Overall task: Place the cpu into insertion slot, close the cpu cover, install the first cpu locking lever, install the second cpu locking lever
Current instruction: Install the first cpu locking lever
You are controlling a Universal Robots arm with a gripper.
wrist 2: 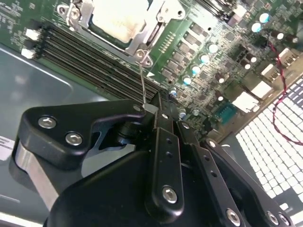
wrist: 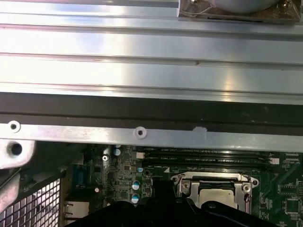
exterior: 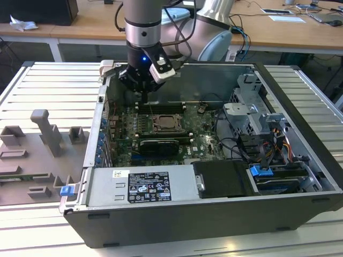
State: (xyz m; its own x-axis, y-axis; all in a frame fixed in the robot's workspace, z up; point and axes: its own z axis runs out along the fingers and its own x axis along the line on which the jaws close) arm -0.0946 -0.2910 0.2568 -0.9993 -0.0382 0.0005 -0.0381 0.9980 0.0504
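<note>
The cpu (wrist 2: 118,16) lies in the insertion slot (exterior: 166,122) on the green board, its pale top showing through the window of the cpu cover (wrist 2: 158,26), which lies flat over it. A thin wire locking lever (wrist 2: 142,82) runs from the socket's corner up to my gripper (wrist 2: 154,105), whose black fingers are shut on its end. In the exterior view my gripper (exterior: 144,96) hangs just beyond the socket toward that view's left. The first wrist view shows the cpu (wrist: 215,196) inside the cover (wrist: 189,181), with my gripper (wrist: 163,189) close beside it.
Long memory slots (wrist 2: 85,56) run beside the socket. A black card (exterior: 158,144) lies in front of it, then the power supply (exterior: 139,184). A drive cage (exterior: 252,107) and cables (exterior: 268,144) fill the exterior view's right. The case wall (wrist: 151,113) stands close behind.
</note>
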